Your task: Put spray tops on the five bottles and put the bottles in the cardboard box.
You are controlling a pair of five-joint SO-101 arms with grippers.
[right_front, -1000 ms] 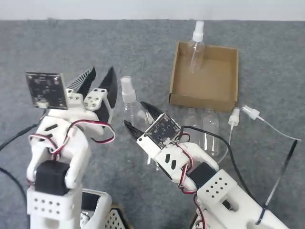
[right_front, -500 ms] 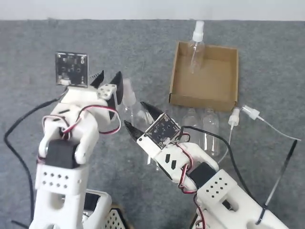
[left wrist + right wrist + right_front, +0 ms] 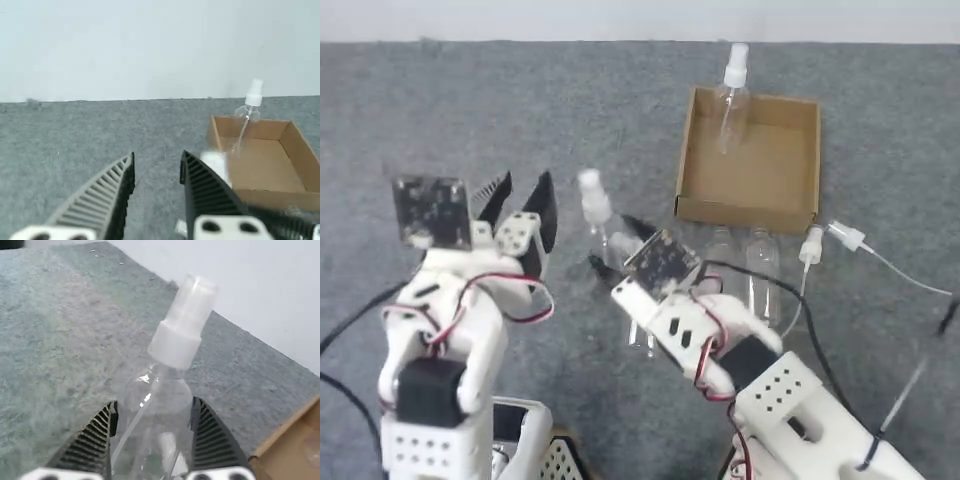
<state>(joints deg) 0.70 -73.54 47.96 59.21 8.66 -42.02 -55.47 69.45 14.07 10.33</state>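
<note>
The grey surface [image 3: 440, 100] is carrying the cardboard box [image 3: 745, 212] at two o'clock, with one capped bottle [image 3: 732, 105] leaning inside; the right hand [image 3: 155, 407] is grasping a spray-topped bottle [image 3: 160, 385] at centre; the left hand [image 3: 157, 162] is hovering, released, at its nine o'clock.

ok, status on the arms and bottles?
Left gripper open, empty. Right gripper shut on capped bottle. Second capped bottle sits in cardboard box. Uncapped bottles lie near its front wall.

Clear bottle [image 3: 156, 399] w/ white spray top [image 3: 182, 322], brown box [image 3: 770, 165], grey mat [image 3: 470, 100].
</note>
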